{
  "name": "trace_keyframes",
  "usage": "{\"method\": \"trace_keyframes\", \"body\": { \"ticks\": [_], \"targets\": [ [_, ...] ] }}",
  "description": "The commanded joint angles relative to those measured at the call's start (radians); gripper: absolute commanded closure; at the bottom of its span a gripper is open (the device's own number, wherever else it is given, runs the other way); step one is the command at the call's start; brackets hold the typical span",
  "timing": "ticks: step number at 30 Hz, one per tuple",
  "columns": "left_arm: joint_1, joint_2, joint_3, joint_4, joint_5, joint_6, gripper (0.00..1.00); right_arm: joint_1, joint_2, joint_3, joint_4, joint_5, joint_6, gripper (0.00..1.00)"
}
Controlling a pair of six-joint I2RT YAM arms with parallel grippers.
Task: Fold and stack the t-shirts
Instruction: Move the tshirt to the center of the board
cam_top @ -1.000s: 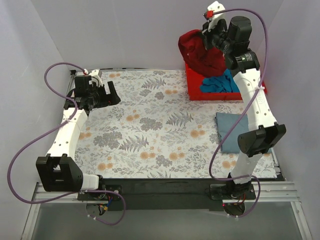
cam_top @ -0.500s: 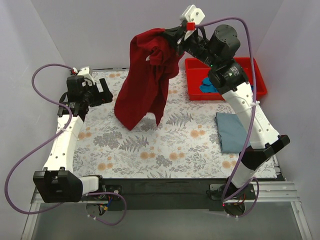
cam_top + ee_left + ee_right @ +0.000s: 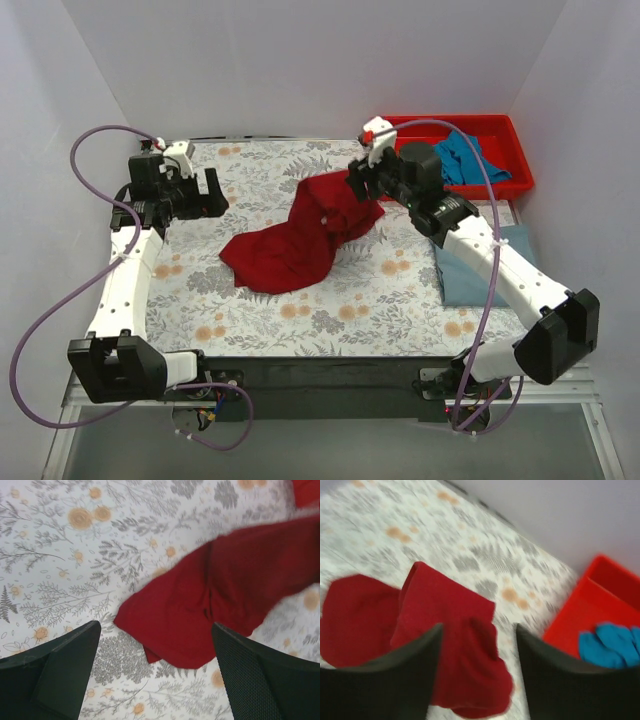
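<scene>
Red shirt (image 3: 295, 248) lies crumpled mid-table (image 3: 260, 165), its far end bunched below our right gripper (image 3: 360, 184), whose jaws stand parted over the cloth, while our left gripper (image 3: 155, 626) hangs spread wide and empty beside the shirt's left edge. To fold well, we judge we should find the shoulders or hem and draw it flat, one gripper per corner. Creases hide collar and sleeves, the right wrist view is blurred, our right arm (image 3: 500, 265) covers part of the grey-blue shirt (image 3: 462, 280), and the teal one (image 3: 466, 160) sits in the bin (image 3: 495, 122).
</scene>
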Motion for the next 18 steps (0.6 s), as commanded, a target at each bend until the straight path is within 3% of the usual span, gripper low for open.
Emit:
{"method": "trace_keyframes", "body": {
  "ticks": [1,4,7,10,11,18],
  "targets": [
    [0.004,-0.003,-0.014,-0.155,0.167,0.254,0.08,-0.107,-0.114,-0.155,-0.039,0.173,0.037,0.26],
    [-0.004,-0.014,-0.092,-0.250,0.276,0.449,0.09,-0.156,-0.151,-0.229,-0.131,0.155,-0.007,0.18],
    [-0.040,-0.022,-0.201,-0.275,0.270,0.560,0.14,-0.169,-0.160,-0.247,-0.245,0.061,-0.101,0.18],
    [-0.137,-0.022,-0.301,-0.190,0.176,0.569,0.21,-0.167,-0.144,-0.278,-0.335,-0.168,-0.223,0.18],
    [-0.161,-0.017,-0.316,-0.167,0.158,0.571,0.21,-0.166,-0.134,-0.298,-0.355,-0.203,-0.257,0.10],
    [-0.346,0.098,-0.418,0.014,0.018,0.555,0.23,-0.149,0.030,-0.312,-0.388,-0.205,-0.336,0.11]
  ]
}}
